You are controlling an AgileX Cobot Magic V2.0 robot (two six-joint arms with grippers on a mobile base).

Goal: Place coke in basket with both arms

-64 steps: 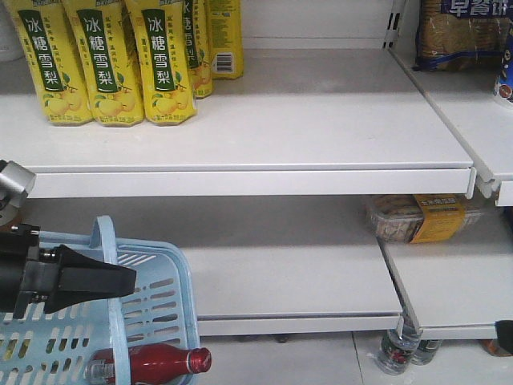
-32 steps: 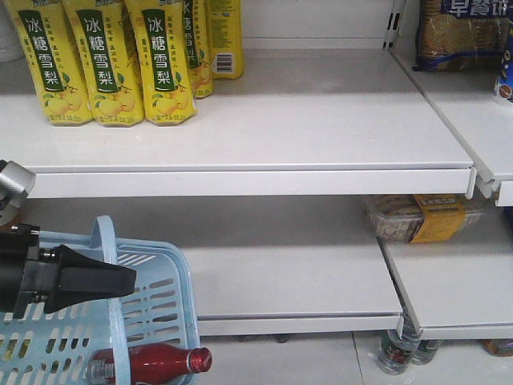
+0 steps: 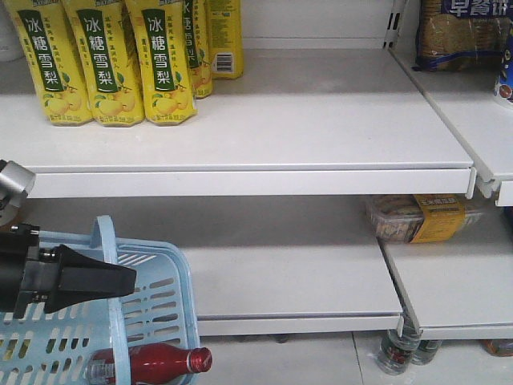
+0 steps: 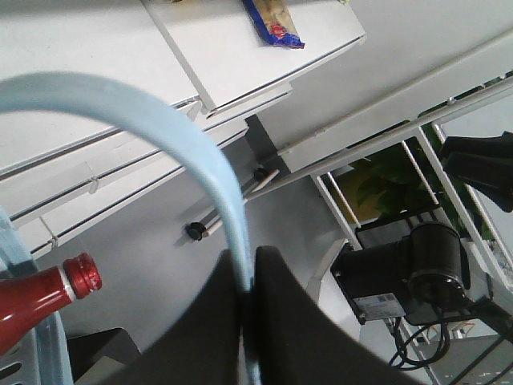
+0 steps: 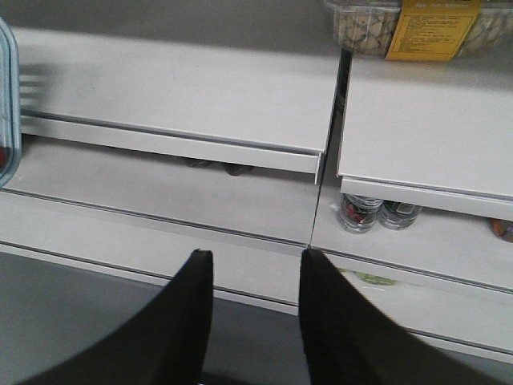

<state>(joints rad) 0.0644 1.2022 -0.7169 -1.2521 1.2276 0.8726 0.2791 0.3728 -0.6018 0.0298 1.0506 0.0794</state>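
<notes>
Coke (image 3: 152, 362) lying on its side in the blue basket (image 3: 172, 301), cap toward the shelf side.
I log my left gripper (image 4: 247, 301) pinched on the basket handle (image 4: 160, 132); right gripper (image 5: 255, 265) parted, holding nothing, over the lower shelf (image 5: 184, 88); yellow cartons (image 3: 104, 64) above.

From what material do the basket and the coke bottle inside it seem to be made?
The basket: likely moulded plastic, light blue, matt, with slotted walls and a thin flexible handle, gripped by the left pincer. The coke: glossy red body with highlights, red cap; plastic or coated metal, I cannot tell.
</notes>
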